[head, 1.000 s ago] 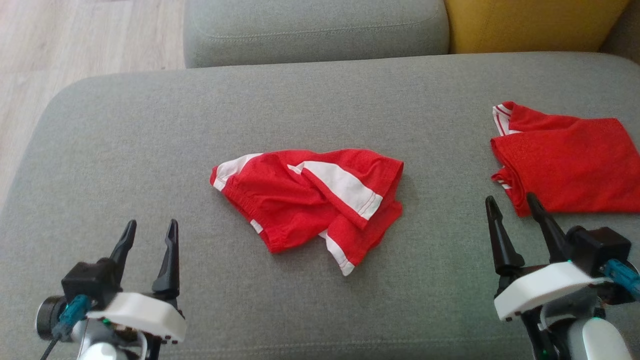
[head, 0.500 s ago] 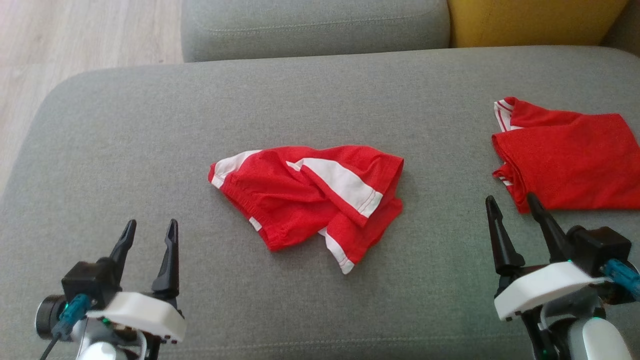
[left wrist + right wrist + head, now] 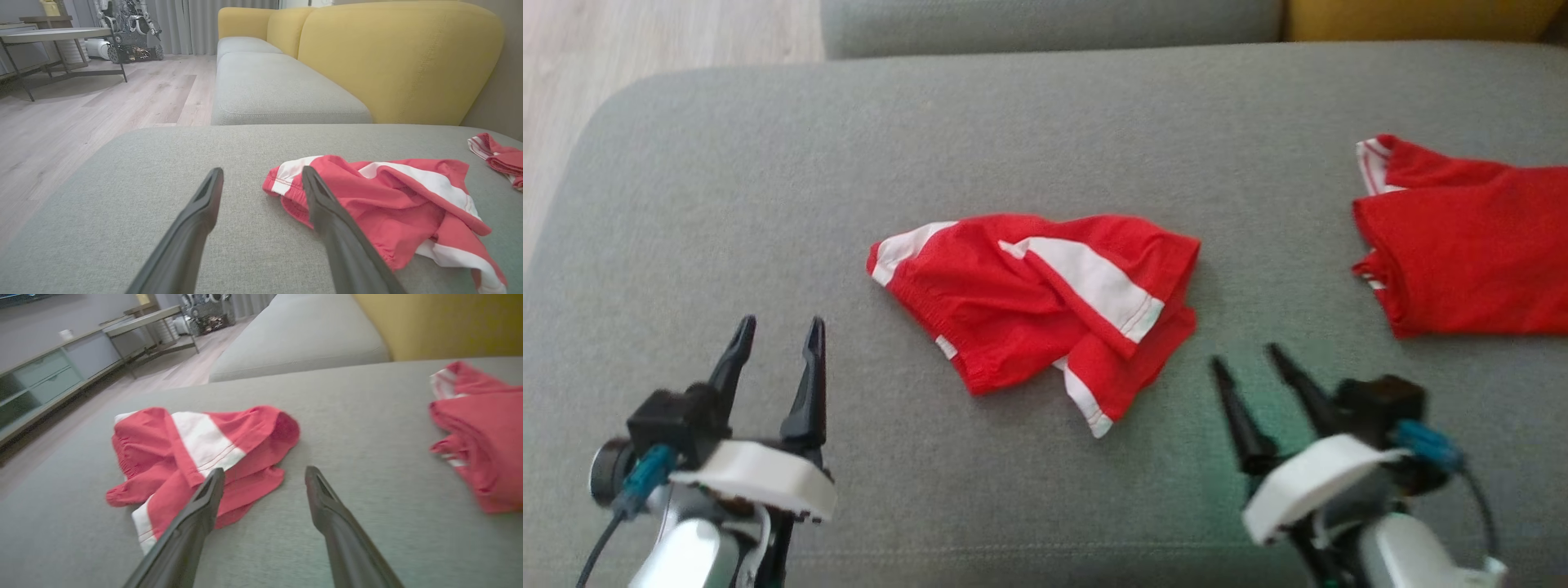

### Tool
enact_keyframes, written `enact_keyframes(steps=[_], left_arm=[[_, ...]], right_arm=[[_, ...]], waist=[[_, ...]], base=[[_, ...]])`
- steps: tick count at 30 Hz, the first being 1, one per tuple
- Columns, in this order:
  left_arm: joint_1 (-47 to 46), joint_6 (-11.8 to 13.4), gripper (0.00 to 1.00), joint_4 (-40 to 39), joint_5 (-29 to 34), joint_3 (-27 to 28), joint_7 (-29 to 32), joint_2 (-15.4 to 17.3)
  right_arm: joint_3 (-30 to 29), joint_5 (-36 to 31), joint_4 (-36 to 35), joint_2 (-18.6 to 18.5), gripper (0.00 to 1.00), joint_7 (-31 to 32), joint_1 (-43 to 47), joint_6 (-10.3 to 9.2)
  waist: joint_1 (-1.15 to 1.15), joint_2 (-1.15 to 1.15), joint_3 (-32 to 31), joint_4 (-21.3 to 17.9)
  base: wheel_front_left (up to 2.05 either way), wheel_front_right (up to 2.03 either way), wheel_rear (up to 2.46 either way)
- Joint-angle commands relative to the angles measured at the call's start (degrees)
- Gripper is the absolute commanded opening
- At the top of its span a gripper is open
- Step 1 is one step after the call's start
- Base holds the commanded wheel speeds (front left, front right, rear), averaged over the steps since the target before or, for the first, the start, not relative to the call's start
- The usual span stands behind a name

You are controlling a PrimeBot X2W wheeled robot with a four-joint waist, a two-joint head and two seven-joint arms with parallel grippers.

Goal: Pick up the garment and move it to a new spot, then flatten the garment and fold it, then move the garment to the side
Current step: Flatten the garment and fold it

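The garment [image 3: 1029,302] is a pair of red shorts with white side stripes, lying crumpled in the middle of the grey seat cushion [image 3: 1045,122]. My left gripper [image 3: 779,327] hovers open near the front left, short of the garment's waistband end [image 3: 286,183]. To the right, my right gripper [image 3: 1245,356] is open just off the garment's lower right edge. In the right wrist view the garment [image 3: 196,449] lies ahead and left of the right gripper [image 3: 264,470], and one finger overlaps its hem. Nothing sits between either pair of fingers.
A second red garment [image 3: 1470,253], folded, rests at the cushion's right side. Another grey cushion [image 3: 278,90] and a yellow backrest [image 3: 400,61] lie beyond. Wooden floor [image 3: 645,41] drops off past the cushion's left edge, with a table [image 3: 53,34] farther away.
My right gripper has swung left, from beside the folded garment to the crumpled garment's lower right. The head camera has tilted, shifting the whole picture. Both grippers stay open.
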Motion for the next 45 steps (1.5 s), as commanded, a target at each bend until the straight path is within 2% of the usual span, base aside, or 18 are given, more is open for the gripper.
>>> enact_keyframes(steps=[1,6,13,14,15,16,20,24,30,37,41,45], left_arm=[[-3.7,-0.4,1.00,-1.3,0.4,2.3,-0.6,1.0],[-5.8,-1.2,1.00,-0.5,0.5,1.8,-1.3,0.4],[-7.2,-1.8,1.00,0.6,0.6,1.7,-2.0,-0.3],[-7.3,-1.8,1.00,0.8,0.6,1.8,-2.1,-0.3],[-7.3,-1.8,1.00,0.9,0.6,1.8,-2.2,-0.4],[-7.4,-1.9,1.00,1.0,0.6,1.8,-2.3,-0.5],[-7.3,-1.8,1.00,1.4,0.6,2.2,-2.6,-0.7],[-7.0,-1.7,1.00,1.4,0.6,2.7,-2.8,-0.8],[-6.5,-1.5,1.00,1.1,0.7,3.2,-3.0,-1.0],[-6.0,-1.6,1.00,1.1,0.9,3.2,-3.1,-1.3],[-5.7,-1.7,1.00,1.2,0.8,3.2,-3.1,-1.5],[-5.4,-1.7,1.00,1.3,0.8,3.2,-3.1,-1.5]], right_arm=[[2.8,1.0,-0.1,-0.3,1.00,-1.1,-3.6,-0.04],[8.1,5.6,7.4,-0.3,1.00,-4.5,-8.0,-0.04],[11.8,10.0,15.2,-0.3,1.00,-7.8,-13.1,-0.04],[12.2,10.6,16.3,-0.3,0.48,-8.1,-13.9,-0.04],[12.6,11.0,17.3,-0.3,0.22,-8.6,-14.6,-0.04],[12.9,11.3,18.2,-0.3,0.00,-9.2,-15.2,-0.04],[12.8,10.8,19.7,-0.3,0.00,-11.3,-17.1,-0.04],[10.4,7.4,17.5,-0.3,0.00,-12.0,-17.5,-0.04],[3.9,0.7,8.6,-1.9,0.00,-9.0,-14.9,-0.04],[-1.6,-1.4,-0.6,-3.8,0.00,-2.9,-7.7,-0.04],[-3.3,-1.3,-0.8,-3.5,0.00,0.5,-2.3,-0.04],[-4.4,-2.0,3.1,-2.9,0.00,1.7,0.3,-0.04]], waist=[[0.00,0.00,1.2,1.2],[0.00,0.00,3.1,3.4],[0.00,0.00,4.3,4.9],[0.00,0.00,4.4,5.0],[0.00,0.00,4.5,5.1],[0.00,0.00,4.6,5.2],[0.00,0.00,4.5,4.9],[0.00,0.00,4.1,4.1],[0.00,0.00,3.3,2.5],[0.00,0.00,2.2,1.9],[0.00,0.00,1.8,2.0],[0.00,0.00,1.4,1.8]], base=[[0.00,0.00,0.00],[0.00,0.00,0.00],[0.00,0.00,0.00],[0.00,0.00,0.00],[0.00,0.00,0.00],[0.00,0.00,0.00],[0.00,0.00,0.00],[0.00,0.00,0.00],[0.00,0.00,0.00],[0.00,0.00,0.00],[0.00,0.00,0.00],[0.00,0.00,0.00]])
